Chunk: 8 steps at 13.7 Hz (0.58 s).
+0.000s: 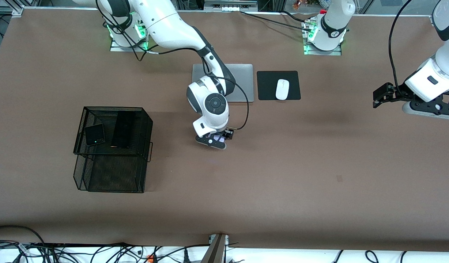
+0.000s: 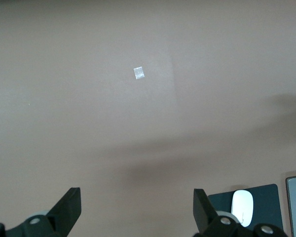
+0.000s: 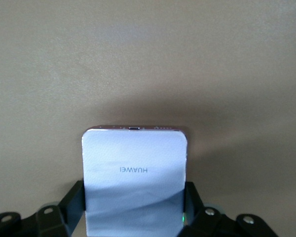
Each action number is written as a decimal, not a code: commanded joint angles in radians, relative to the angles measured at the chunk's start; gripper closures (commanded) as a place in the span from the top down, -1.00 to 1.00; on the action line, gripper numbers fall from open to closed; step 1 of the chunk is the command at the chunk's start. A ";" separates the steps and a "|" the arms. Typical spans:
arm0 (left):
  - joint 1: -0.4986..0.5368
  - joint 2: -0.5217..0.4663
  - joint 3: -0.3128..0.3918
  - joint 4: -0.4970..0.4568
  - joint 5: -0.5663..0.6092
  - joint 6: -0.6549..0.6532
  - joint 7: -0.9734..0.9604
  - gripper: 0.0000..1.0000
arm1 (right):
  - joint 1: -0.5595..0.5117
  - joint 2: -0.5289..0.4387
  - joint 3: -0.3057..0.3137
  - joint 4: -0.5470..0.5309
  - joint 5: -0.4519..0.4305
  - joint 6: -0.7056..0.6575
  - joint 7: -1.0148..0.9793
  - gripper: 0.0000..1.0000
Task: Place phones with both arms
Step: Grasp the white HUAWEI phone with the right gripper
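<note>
R gripper (image 1: 218, 140) closing on lilac phone (image 3: 134, 177) at table centre; L gripper (image 2: 137, 210) waited spread, empty, over table (image 1: 283, 164).

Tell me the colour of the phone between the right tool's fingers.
White with a lilac tint, the phone shows best in the right wrist view.

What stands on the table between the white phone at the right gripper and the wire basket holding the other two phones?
Nothing visible: only bare table lies between the white phone, at the right gripper, and the wire basket.
</note>
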 commanded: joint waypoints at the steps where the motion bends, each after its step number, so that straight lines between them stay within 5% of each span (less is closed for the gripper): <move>1: -0.009 0.011 0.007 0.025 0.006 -0.009 0.005 1.00 | -0.004 -0.039 -0.007 0.001 0.011 -0.010 -0.032 -0.54; 8: -0.009 0.017 0.007 0.026 0.006 -0.010 0.003 1.00 | -0.089 -0.249 -0.053 0.150 0.015 -0.445 -0.122 -0.54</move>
